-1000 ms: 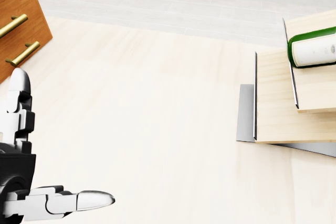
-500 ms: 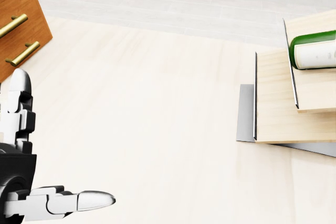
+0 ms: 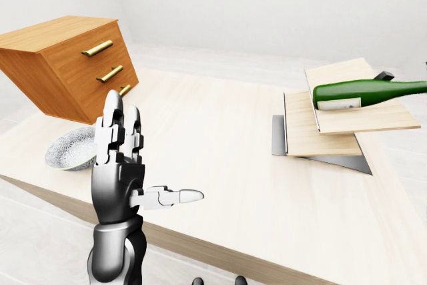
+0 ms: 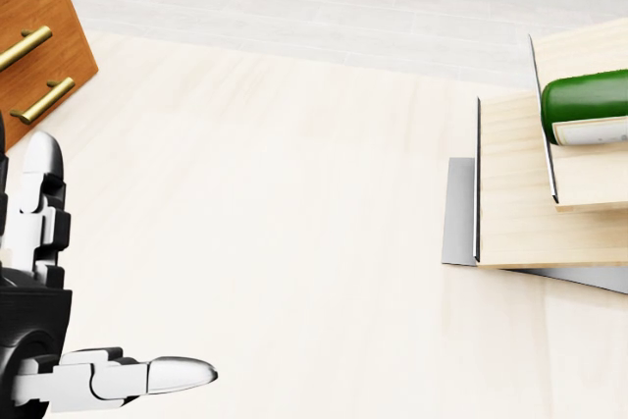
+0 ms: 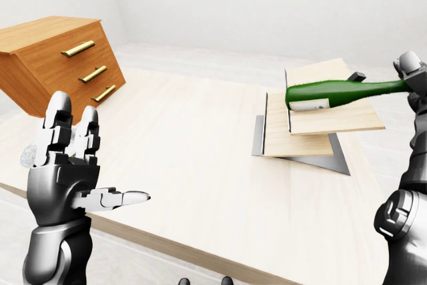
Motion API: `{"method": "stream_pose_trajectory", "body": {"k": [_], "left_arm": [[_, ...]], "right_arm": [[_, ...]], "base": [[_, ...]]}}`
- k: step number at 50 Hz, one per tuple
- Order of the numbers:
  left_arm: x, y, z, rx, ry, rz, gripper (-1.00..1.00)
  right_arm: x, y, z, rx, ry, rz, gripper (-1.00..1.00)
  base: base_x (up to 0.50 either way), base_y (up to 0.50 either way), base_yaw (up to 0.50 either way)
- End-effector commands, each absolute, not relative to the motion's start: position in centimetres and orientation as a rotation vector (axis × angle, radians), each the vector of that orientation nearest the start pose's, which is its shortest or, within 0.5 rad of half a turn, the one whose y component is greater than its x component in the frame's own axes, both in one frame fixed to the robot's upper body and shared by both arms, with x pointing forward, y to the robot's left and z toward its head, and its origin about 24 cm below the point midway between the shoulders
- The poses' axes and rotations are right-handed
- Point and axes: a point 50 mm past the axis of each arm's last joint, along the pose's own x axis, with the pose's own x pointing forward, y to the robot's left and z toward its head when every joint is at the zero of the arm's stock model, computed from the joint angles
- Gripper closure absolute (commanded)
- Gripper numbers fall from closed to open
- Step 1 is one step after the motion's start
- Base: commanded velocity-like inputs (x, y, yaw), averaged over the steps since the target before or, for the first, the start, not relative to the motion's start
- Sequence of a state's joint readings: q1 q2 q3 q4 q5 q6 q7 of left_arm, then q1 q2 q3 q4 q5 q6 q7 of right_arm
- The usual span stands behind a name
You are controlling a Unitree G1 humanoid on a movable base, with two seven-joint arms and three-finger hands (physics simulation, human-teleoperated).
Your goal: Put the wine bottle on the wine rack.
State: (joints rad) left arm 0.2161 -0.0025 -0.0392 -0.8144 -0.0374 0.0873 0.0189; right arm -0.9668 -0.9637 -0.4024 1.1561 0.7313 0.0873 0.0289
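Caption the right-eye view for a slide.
Right robot hand holds green wine bottle over wooden wine rack; left robot hand open.

Pale wood bench [image 3: 220, 165] filled the room's centre under even light. Orange-brown drawer chest [image 3: 67, 65] with brass handles sat tilted upper left. Plain white walls [image 3: 267, 5], pale floor [image 3: 40, 251].

The shiny silver-and-black metal left hand [image 3: 120, 165] has three thick fingers made of small blocks, with smooth, rounded silver fingertips [image 3: 190, 196]. Its wrist is a dark grey tube with black gaps. The grey metal right arm [image 5: 408, 198] has a big round joint and a knobbly silver top.
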Motion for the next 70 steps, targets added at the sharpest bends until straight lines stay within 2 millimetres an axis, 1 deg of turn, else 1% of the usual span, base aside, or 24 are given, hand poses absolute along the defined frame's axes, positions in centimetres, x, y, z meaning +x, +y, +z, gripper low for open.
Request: {"method": "stream_pose_trajectory", "body": {"k": [1, 2, 3, 6, 7, 8, 9, 10, 11, 12, 26, 40, 41, 42, 44, 52, 57, 62, 70], "left_arm": [[18.1, 15.3, 16.8, -0.039, -0.509, 0.026, -1.00], [18.1, 15.3, 16.8, -0.039, -0.508, 0.026, -1.00], [18.1, 15.3, 16.8, -0.040, -0.508, 0.027, -1.00], [18.1, 15.2, 16.9, -0.040, -0.514, 0.026, -1.00], [18.0, 15.2, 17.0, -0.040, -0.517, 0.025, -1.00], [18.0, 15.2, 17.0, -0.040, -0.520, 0.025, -1.00], [18.0, 15.2, 17.1, -0.040, -0.521, 0.025, -1.00], [18.0, 15.2, 17.1, -0.040, -0.523, 0.025, -1.00], [18.0, 15.2, 17.1, -0.039, -0.524, 0.024, -1.00], [17.9, 15.2, 17.1, -0.039, -0.524, 0.024, -1.00], [17.9, 15.1, 17.2, -0.039, -0.528, 0.022, -1.00], [17.9, 15.1, 17.2, -0.042, -0.526, 0.022, -1.00], [17.9, 15.1, 17.2, -0.042, -0.527, 0.023, -1.00], [17.9, 15.1, 17.2, -0.043, -0.528, 0.023, -1.00], [17.9, 15.2, 17.1, -0.043, -0.523, 0.024, -1.00], [18.0, 15.3, 16.7, -0.045, -0.501, 0.025, -1.00], [18.0, 15.2, 16.7, -0.046, -0.504, 0.023, -1.00], [18.1, 15.3, 16.5, -0.046, -0.492, 0.023, -1.00], [17.9, 15.3, 16.5, -0.046, -0.492, 0.025, -1.00]], "right_arm": [[29.8, -44.2, 24.2, 0.445, -0.295, -0.669, -0.10], [29.8, -44.3, 24.2, 0.445, -0.296, -0.671, -0.13], [29.7, -44.3, 24.3, 0.445, -0.299, -0.671, -0.21], [29.6, -44.4, 24.3, 0.444, -0.301, -0.671, -0.25], [29.6, -44.4, 24.2, 0.444, -0.299, -0.672, -0.38], [29.6, -44.4, 24.0, 0.447, -0.294, -0.673, -0.58], [29.7, -44.3, 23.9, 0.444, -0.290, -0.671, -0.73], [29.7, -44.3, 23.9, 0.442, -0.288, -0.672, -0.75], [29.7, -44.3, 23.9, 0.444, -0.289, -0.672, -0.91], [29.7, -44.3, 23.9, 0.445, -0.290, -0.673, -1.00], [29.8, -44.2, 22.9, 0.440, -0.254, -0.673, -1.00], [29.1, -44.9, 23.7, 0.418, -0.273, -0.689, -1.00], [28.9, -45.0, 24.1, 0.413, -0.287, -0.691, -1.00], [28.9, -45.0, 24.1, 0.413, -0.287, -0.691, -1.00], [28.5, -45.3, 25.1, 0.395, -0.318, -0.695, -1.00], [27.4, -46.0, 25.5, 0.367, -0.337, -0.711, -1.00], [26.9, -46.3, 25.9, 0.363, -0.357, -0.717, -1.00], [26.4, -46.5, 26.8, 0.352, -0.390, -0.718, -1.00], [25.6, -46.9, 27.5, 0.343, -0.423, -0.725, -1.00]], "base": [[0.00, 0.00, 0.00], [0.00, 0.00, 0.00], [0.00, 0.00, 0.00], [0.00, 0.00, 0.00], [0.00, 0.00, 0.00], [0.00, 0.00, 0.00], [0.00, 0.00, 0.00], [0.00, 0.00, 0.00], [0.00, 0.00, 0.00], [0.00, 0.00, 0.00], [0.00, 0.00, 0.00], [0.00, 0.00, 0.00], [0.00, 0.00, 0.00], [0.00, 0.00, 0.00], [0.00, 0.00, 0.00], [0.00, 0.00, 0.00], [0.00, 0.00, 0.00], [0.00, 0.00, 0.00], [0.00, 0.00, 0.00]]}}
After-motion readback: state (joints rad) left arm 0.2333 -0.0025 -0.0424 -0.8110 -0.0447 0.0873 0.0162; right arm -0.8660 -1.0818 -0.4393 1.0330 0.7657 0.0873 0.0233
